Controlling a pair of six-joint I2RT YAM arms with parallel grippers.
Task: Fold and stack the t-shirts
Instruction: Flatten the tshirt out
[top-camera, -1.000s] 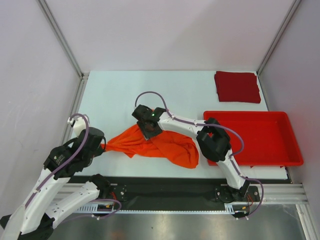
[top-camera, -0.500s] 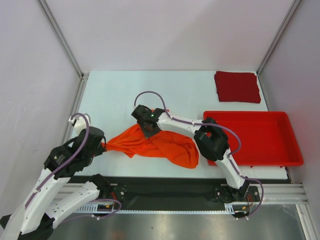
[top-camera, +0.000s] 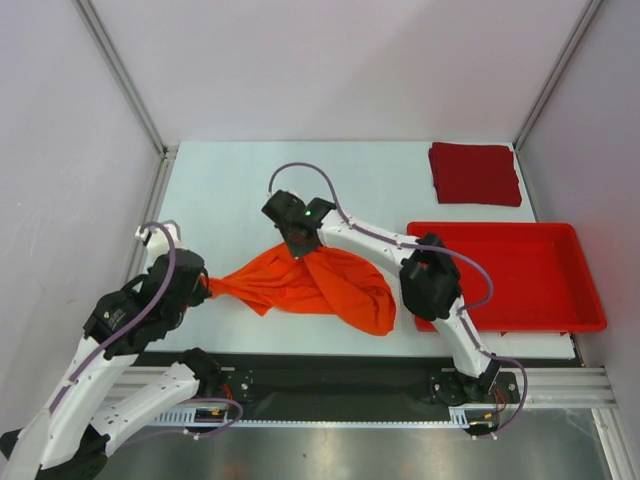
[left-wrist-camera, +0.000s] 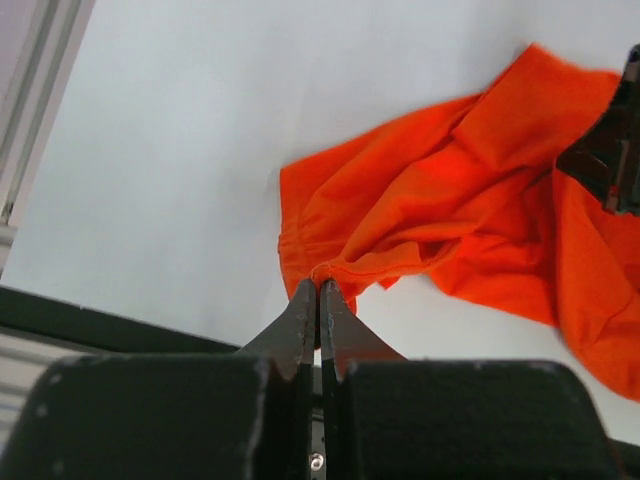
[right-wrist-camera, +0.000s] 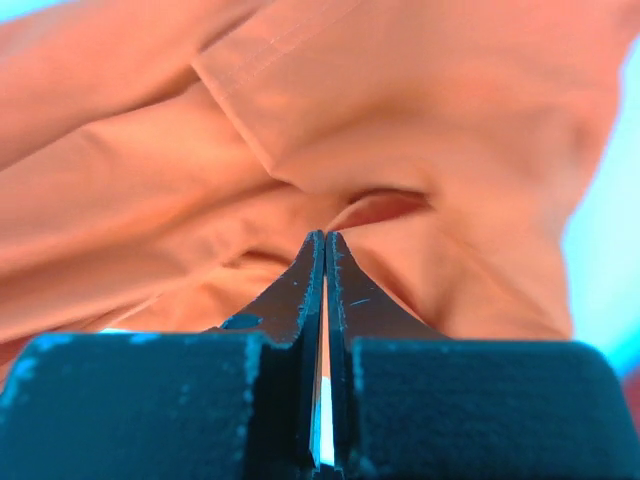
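Note:
The bright orange t-shirt (top-camera: 325, 290) lies crumpled near the table's front edge, stretched between both grippers. My left gripper (top-camera: 205, 287) is shut on the shirt's left end, and in the left wrist view a hem fold (left-wrist-camera: 340, 268) sits pinched at its tips (left-wrist-camera: 319, 284). My right gripper (top-camera: 304, 248) is shut on the shirt's upper middle. In the right wrist view its jaws (right-wrist-camera: 325, 237) meet on a fold of the orange cloth (right-wrist-camera: 300, 120). The dark red t-shirt (top-camera: 475, 173) rests as a folded square at the back right corner.
A rigid red tray (top-camera: 520, 275) stands at the right, in front of the folded shirt. The right arm's elbow (top-camera: 428, 285) overlaps the tray's left edge. Metal frame posts and white walls bound the table on the left, back and right.
The right gripper has shut on the orange cloth and drawn it slightly toward the back. The left arm has risen a little, still gripping the shirt's end.

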